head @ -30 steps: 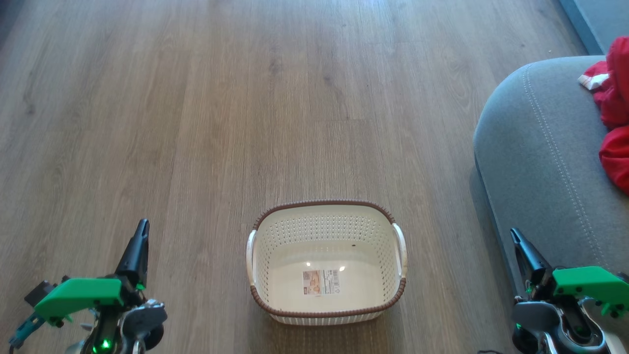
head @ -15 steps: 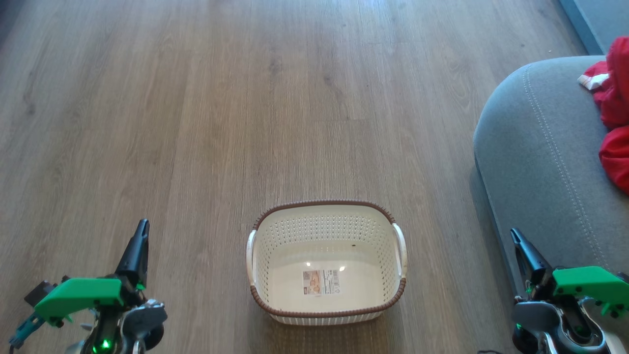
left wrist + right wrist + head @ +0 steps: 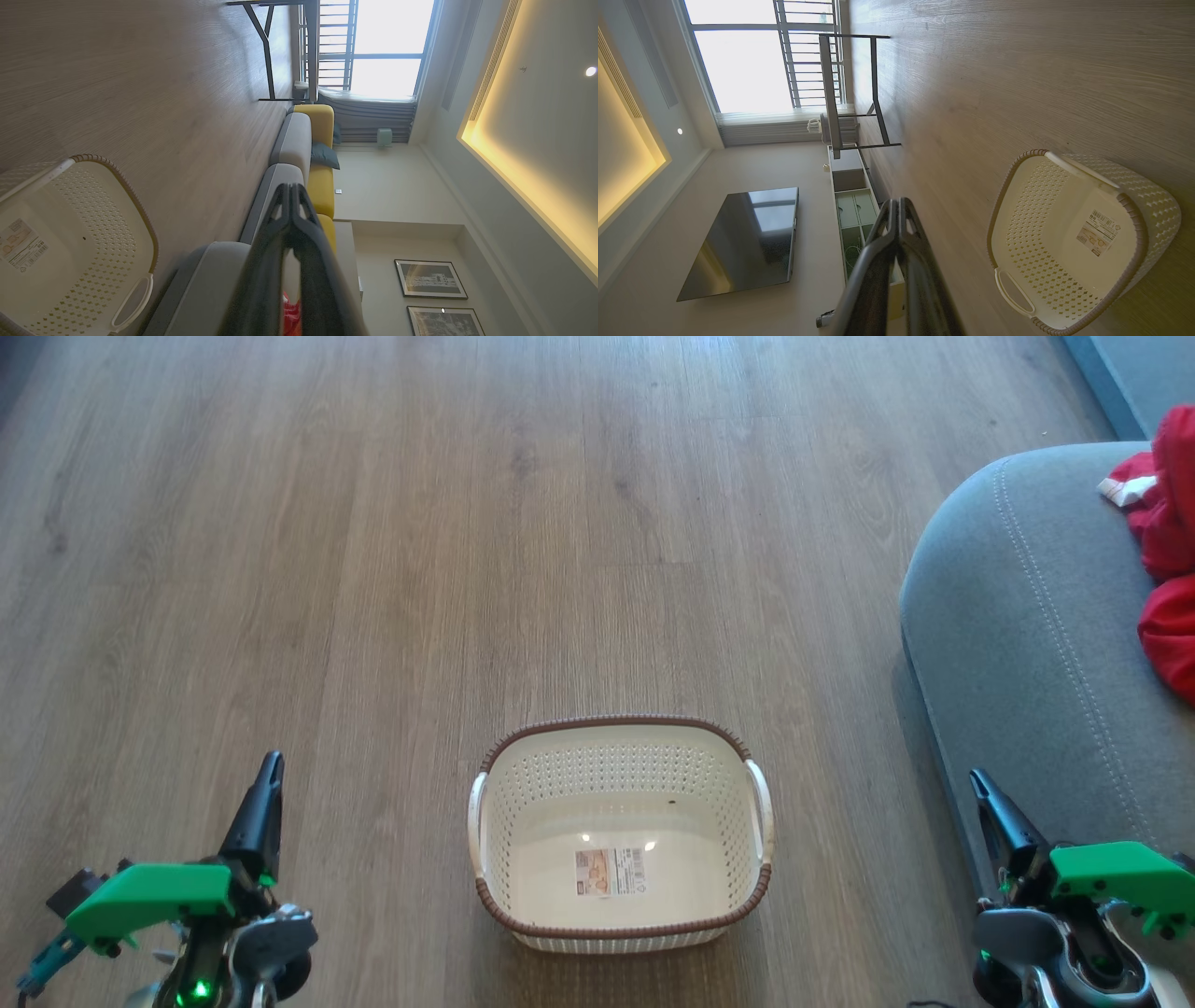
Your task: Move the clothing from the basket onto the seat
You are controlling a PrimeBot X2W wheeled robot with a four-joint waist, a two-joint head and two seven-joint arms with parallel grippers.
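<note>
Lying at 3 o'clock, soft red clothing is borne by stitched grey seat; perforated basket at 6; L gripper, R gripper closed.

You're looking down at the basket sitting on the wood floor (bottom sticker showing), the clothing lying on the seat, left gripper and right gripper both hanging closed.

Basket, lower centre: cream-white, dotted perforation pattern, brown woven-look rim, white-orange label sticker. Clothing, right edge: bright red, small white patch. Seat, right: grey, pale stitch lines. Floor: grey-brown wood grain. Left claw, right claw, lower corners: black, with green parts.
</note>
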